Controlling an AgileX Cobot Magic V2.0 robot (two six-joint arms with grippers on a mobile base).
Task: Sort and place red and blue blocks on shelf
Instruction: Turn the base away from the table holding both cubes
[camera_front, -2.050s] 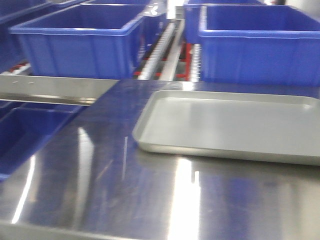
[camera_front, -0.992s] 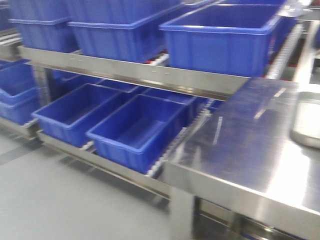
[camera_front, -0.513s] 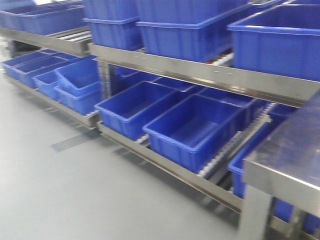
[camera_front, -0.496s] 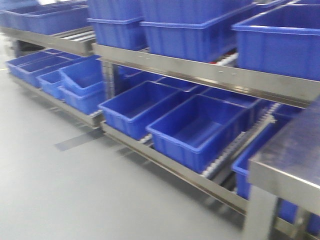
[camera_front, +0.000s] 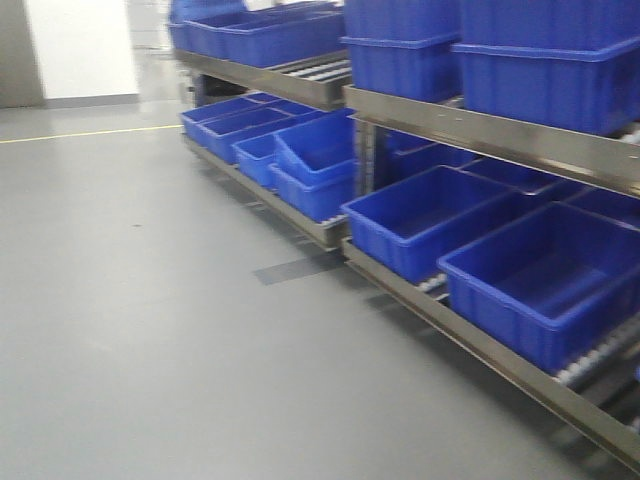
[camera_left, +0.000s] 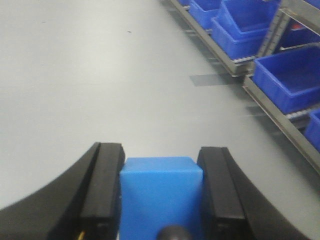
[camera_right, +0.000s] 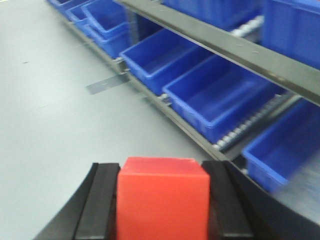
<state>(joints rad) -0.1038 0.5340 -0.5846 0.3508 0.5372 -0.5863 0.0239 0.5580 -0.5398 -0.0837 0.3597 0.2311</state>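
Closest in, each claw is clamped on a cube: the left claw (camera_left: 161, 172) grips the blue block (camera_left: 161, 200), the right claw (camera_right: 162, 175) the red block (camera_right: 162, 202), both above the floor (camera_left: 100, 75). Farther off, the shelf (camera_right: 240, 50) lies ahead and rightward, seemingly nearer the right arm.

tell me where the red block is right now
In the right wrist view, the red block is gripped between the right end effector's fingers, left of the shelf.
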